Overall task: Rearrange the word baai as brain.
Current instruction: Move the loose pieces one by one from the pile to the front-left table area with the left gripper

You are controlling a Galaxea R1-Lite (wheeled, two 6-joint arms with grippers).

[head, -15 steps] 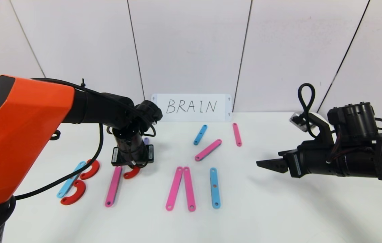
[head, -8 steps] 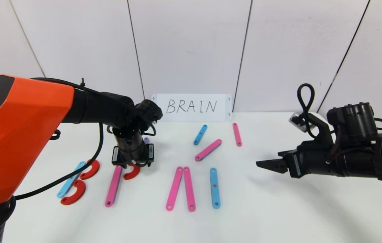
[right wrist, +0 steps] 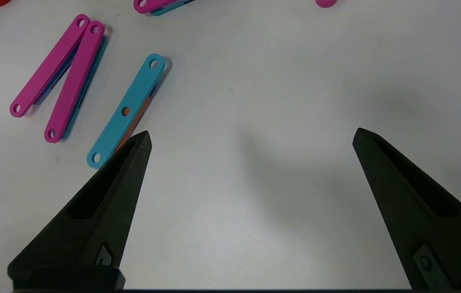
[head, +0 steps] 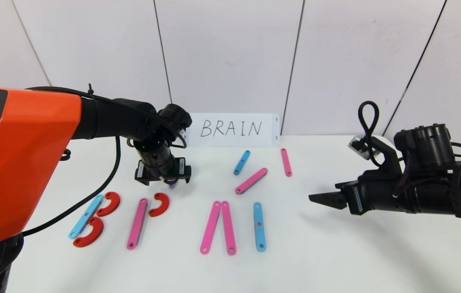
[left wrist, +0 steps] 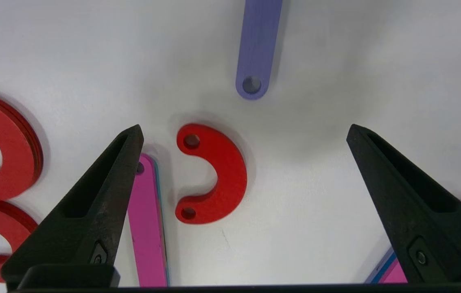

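We see the left gripper hanging above the white table with its jaws spread wide and nothing between them; below it lies a red crescent, flat on the surface and free of both fingers, its open side facing a pink bar just beside it. A purple bar lies a little beyond the crescent, apart from it. From the head view we find the word along the near part of the table: a blue bar with two red crescents at the left, then the pink bar and its crescent, then two pink bars meeting at their far ends, then a blue upright bar. Three loose bars lie before the white card reading BRAIN. The right gripper hovers at the right, also wide open and empty.
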